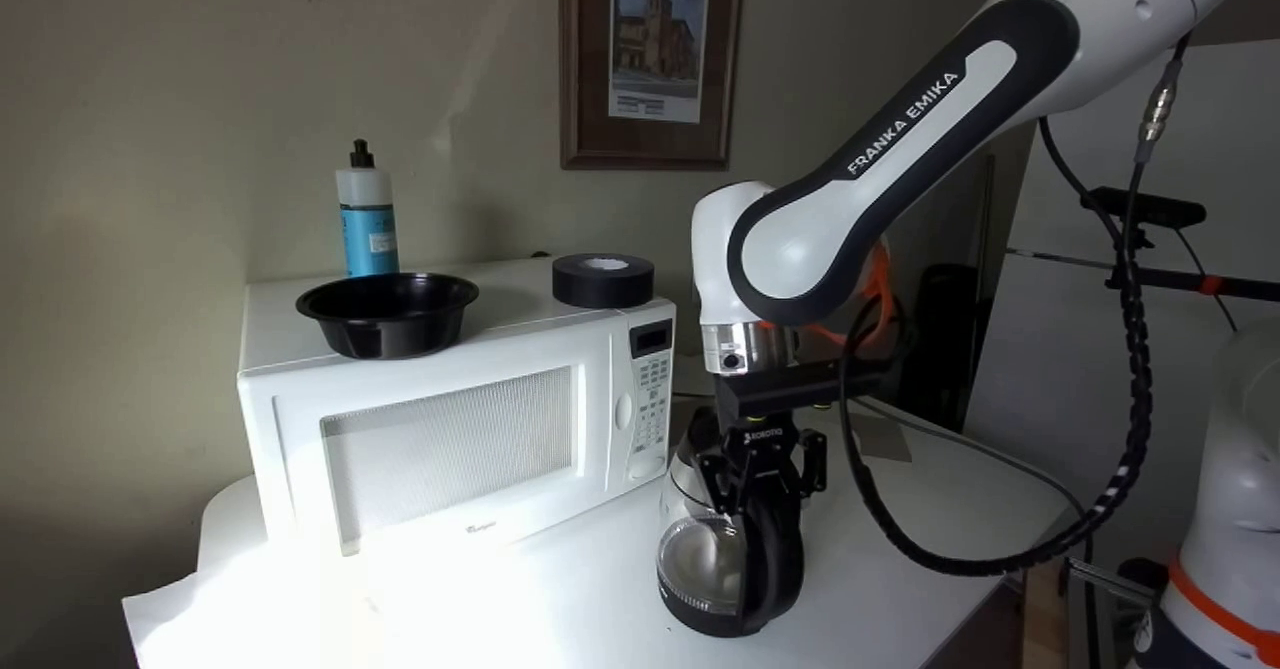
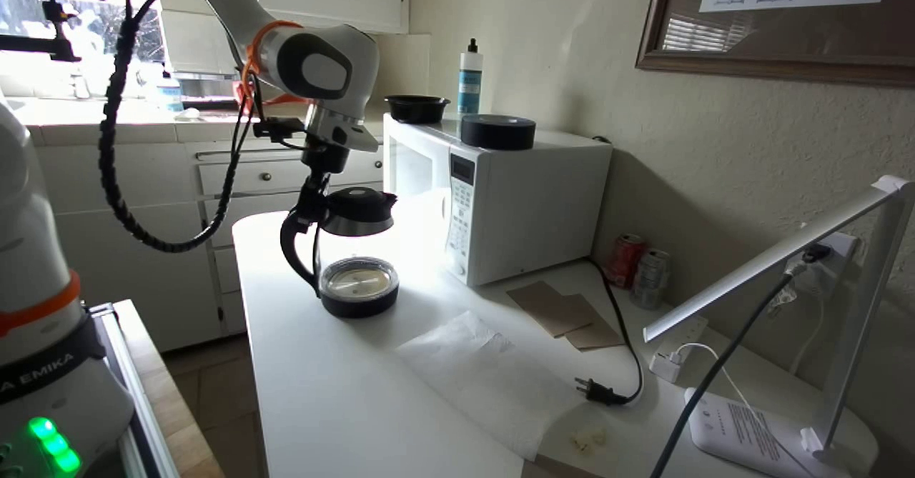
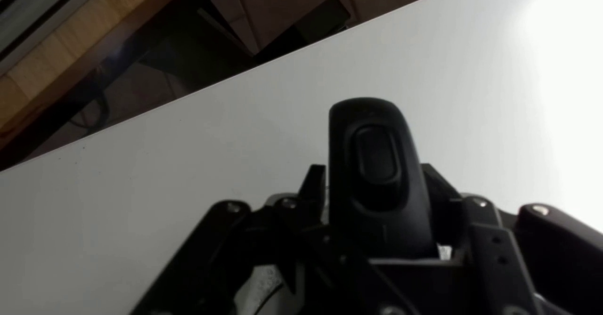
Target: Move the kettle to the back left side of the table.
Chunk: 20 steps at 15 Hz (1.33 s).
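The kettle (image 1: 703, 559) stands upright on the white table (image 2: 322, 392), in front of the microwave's right end. Its clear glass body, black lid (image 2: 361, 203) and black base show in an exterior view. My gripper (image 1: 762, 494) is over the kettle's handle from above. In the wrist view, the gripper (image 3: 374, 178) has one finger on each side of the black handle (image 3: 374, 155). A thin light gap shows between the left finger and the handle; the right finger meets its edge. Whether the fingers press on the handle cannot be told. The kettle's base rests on the table in both exterior views.
The white microwave (image 1: 450, 449) carries a black bowl (image 1: 388, 319), a black tape roll (image 1: 603, 281) and a blue bottle (image 1: 368, 224). A paper towel (image 2: 486, 378), cardboard, a plug cord (image 2: 629, 349), cans (image 2: 625, 260) and a lamp (image 2: 858, 285) share the table.
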Motion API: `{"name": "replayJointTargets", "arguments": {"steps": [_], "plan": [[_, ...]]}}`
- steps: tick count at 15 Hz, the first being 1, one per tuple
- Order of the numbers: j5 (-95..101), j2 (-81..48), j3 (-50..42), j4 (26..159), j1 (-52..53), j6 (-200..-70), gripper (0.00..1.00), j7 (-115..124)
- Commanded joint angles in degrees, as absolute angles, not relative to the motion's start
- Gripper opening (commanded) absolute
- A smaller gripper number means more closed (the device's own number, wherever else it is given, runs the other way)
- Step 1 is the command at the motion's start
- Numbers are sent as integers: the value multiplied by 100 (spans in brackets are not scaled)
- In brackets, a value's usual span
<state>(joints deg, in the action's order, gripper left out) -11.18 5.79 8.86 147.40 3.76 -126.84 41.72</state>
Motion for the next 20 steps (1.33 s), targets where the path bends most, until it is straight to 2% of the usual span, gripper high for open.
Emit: {"name": "replayJointTargets", "arguments": {"steps": [1,2,4,11,20], "plan": [[-991,536,873,14707,447,-12775,20,4309],[-959,590,872,14706,446,-12768,14,4315],[-892,703,865,14719,438,-12713,13,4320],[-698,1652,811,15000,334,-12645,13,4384],[-805,2117,603,15123,1,-12648,13,4296]]}}
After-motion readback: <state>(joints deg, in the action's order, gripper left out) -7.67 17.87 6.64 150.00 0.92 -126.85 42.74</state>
